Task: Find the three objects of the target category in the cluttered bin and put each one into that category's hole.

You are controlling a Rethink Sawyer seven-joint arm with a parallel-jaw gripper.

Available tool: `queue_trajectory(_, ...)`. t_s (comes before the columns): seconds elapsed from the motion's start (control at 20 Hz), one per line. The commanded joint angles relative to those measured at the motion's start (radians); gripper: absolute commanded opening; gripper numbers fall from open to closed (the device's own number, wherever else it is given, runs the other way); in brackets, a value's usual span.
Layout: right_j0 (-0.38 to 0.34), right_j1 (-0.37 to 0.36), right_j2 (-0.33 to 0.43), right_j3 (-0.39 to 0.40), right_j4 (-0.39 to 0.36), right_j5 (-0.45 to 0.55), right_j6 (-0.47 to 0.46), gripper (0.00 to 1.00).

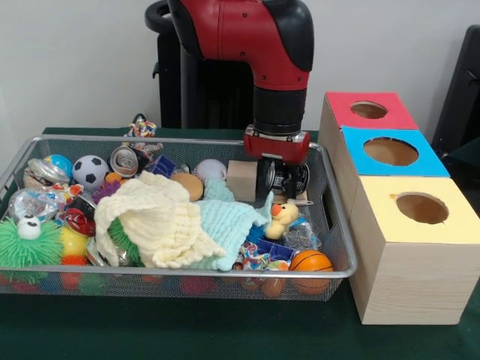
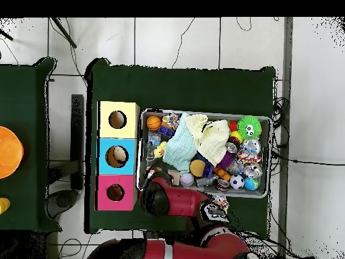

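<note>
The bin [image 1: 187,139] is a silver wire-mesh basket full of toys and cloths; it also shows in the overhead view [image 2: 269,158]. The hole [image 1: 369,110] is a round cut-out in the red top of the farthest wooden box, seen from above too [image 2: 115,193]. My gripper [image 1: 283,180] hangs straight down inside the bin's far right corner, between a wooden block [image 1: 241,180] and the bin's right wall, just behind a yellow duck [image 1: 283,217]. I cannot tell whether it holds anything. In the overhead view the red arm [image 2: 178,201] hides it.
A blue-topped box [image 1: 390,151] and a yellow-topped box [image 1: 421,208] stand in a row with the red one, right of the bin. A cream cloth [image 1: 157,217] and a mint cloth [image 1: 229,221] cover the bin's middle. A small basketball [image 1: 310,262], soccer ball [image 1: 90,172] and green spiky ball [image 1: 30,244] lie around them.
</note>
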Motion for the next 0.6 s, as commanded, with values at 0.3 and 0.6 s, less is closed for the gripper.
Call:
queue_trajectory(0.3, -0.084, -0.007, 0.149, -0.056, -0.043, -0.084, 0.159, 1.0)
queue_trajectory(0.6, -0.109, -0.008, 0.197, -0.049, -0.049, -0.101, 0.172, 1.0)
